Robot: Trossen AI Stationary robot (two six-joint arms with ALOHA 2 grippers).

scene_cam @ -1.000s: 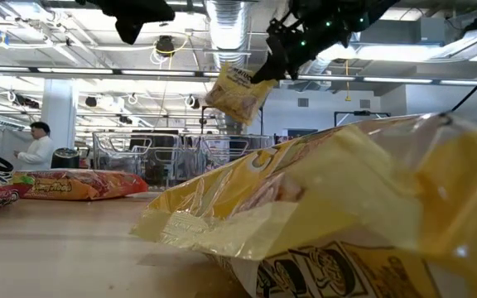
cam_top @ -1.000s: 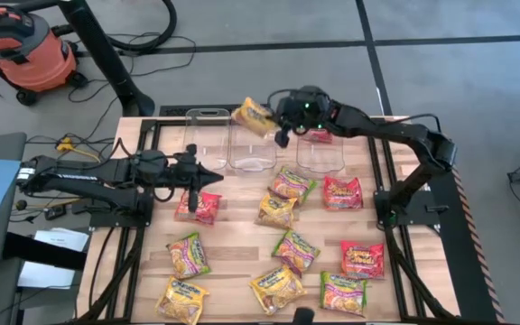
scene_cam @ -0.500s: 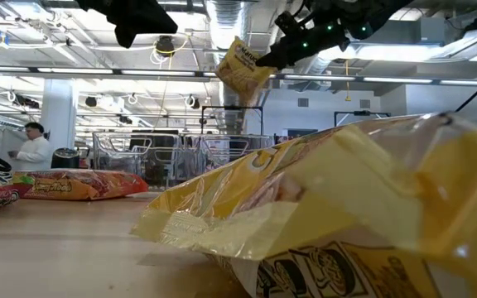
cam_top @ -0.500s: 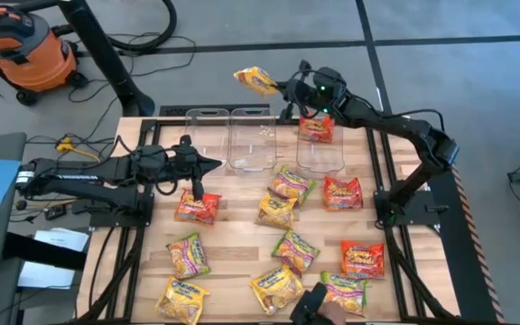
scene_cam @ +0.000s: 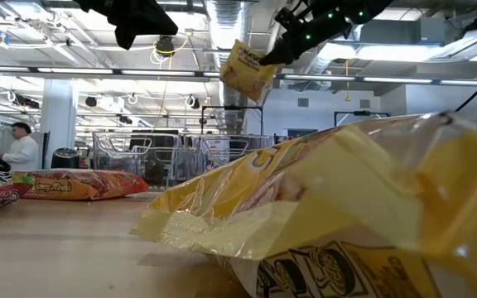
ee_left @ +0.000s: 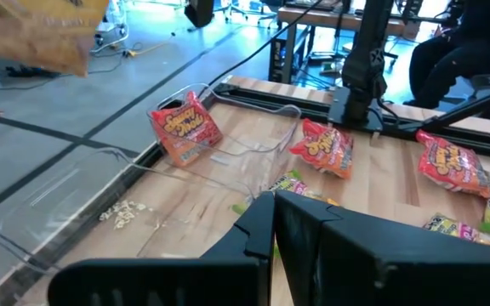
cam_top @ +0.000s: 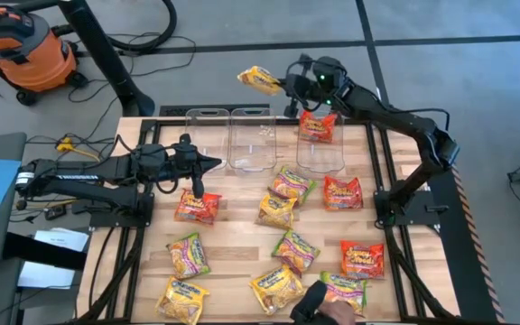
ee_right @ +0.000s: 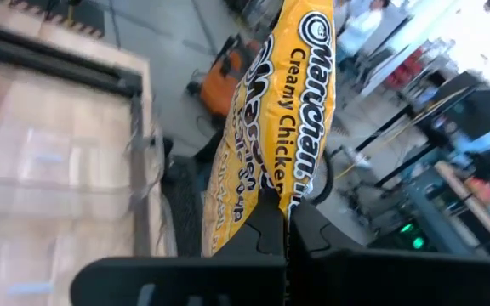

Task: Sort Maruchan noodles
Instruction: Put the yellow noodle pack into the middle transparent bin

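One yellow packet (cam_top: 259, 79) hangs clamped in the right fingers (cam_top: 286, 86); left fingers (cam_top: 208, 163) together.

- You have three bins (cam_top: 252, 140) side by side along the table's (cam_top: 233, 239) far edge; one packet (cam_top: 318, 127) sits in the right bin
- Your right gripper (cam_top: 287, 84) holds a packet (cam_top: 259, 79) beyond that far edge
- Your left gripper (cam_top: 211, 163) hangs above a packet (cam_top: 197, 208) at left
- Other packets (cam_top: 292, 248) lie spread nearer you
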